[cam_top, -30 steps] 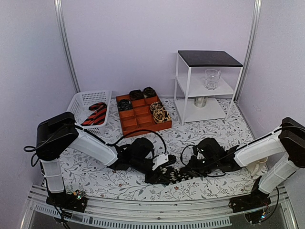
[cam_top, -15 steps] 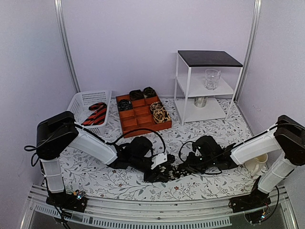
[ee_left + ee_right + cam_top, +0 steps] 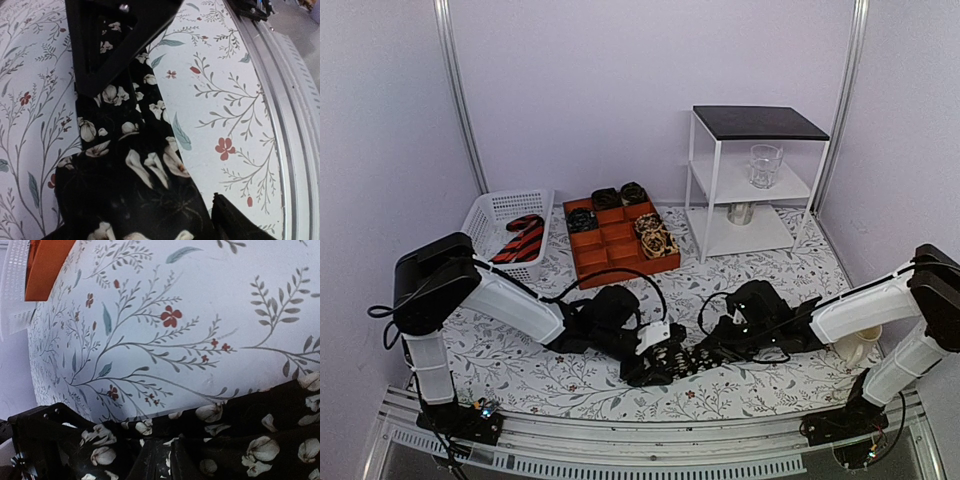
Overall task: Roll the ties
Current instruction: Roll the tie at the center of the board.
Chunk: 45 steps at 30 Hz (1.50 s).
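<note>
- Only the top view is giving you the whole desk (image 3: 520, 370). Both arms are reaching low toward its near middle, where the black floral tie (image 3: 677, 360) is lying bunched between the left gripper (image 3: 655, 364) and the right gripper (image 3: 708, 352).
- The left wrist view is showing you what that bunch is hiding: the tie is lying as a flat strip on the flowered cloth, beside the metal rail (image 3: 290, 125) at the desk's near edge.
- The right wrist view is showing you the same fabric folded along the bottom of the picture.
- Your left jaws are standing well apart. One of the fingers (image 3: 110, 45) is hanging over the strip, the other is sitting off to its side, and the tie is lying between them unpinched.
- Your right jaws are sitting close together against the dark fabric. You cannot tell whether they are gripping it.
- The orange tray (image 3: 610, 272), far of centre, is holding coiled ties (image 3: 607, 197): dark ones in its far compartments and two pale patterned ones on its right side.
- The white basket (image 3: 485, 210), at the far left, is holding a red-and-black striped tie (image 3: 520, 240).
- The shelf unit (image 3: 760, 122), at the far right, is carrying a glass (image 3: 765, 165).
</note>
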Motion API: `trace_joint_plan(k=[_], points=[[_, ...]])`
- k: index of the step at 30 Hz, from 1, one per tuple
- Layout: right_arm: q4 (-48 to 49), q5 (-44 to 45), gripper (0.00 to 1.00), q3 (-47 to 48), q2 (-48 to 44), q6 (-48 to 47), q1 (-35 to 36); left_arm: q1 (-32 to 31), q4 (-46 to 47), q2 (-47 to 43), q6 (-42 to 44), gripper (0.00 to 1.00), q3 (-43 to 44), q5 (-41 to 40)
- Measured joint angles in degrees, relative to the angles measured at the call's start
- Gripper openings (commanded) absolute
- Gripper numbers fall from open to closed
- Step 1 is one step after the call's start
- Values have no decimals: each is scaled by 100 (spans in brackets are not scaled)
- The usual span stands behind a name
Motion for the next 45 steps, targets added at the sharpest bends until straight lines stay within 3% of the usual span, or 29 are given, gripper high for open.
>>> trace_joint_plan(k=[7,15,23,28,35,45], points=[[-55,-181,29,20,-431,-236,7,7,-166,-409,-168,77,-96,-310],[251,-634,41,398,-17,-501,9,11,-151,-597,-369,73,-160,-243],[439,-970,41,501,404,-544,74,118,136,-1064,-841,73,-863,-162],[496,-1071,34,501,411,-470,175,212,457,-1309,-1209,72,-1338,-210],[570,-1128,31,457,411,-291,227,225,933,-1543,-1803,61,-1943,-496],[647,-1152,26,245,411,96,433,247,1652,-1814,-3073,22,-2450,-831]])
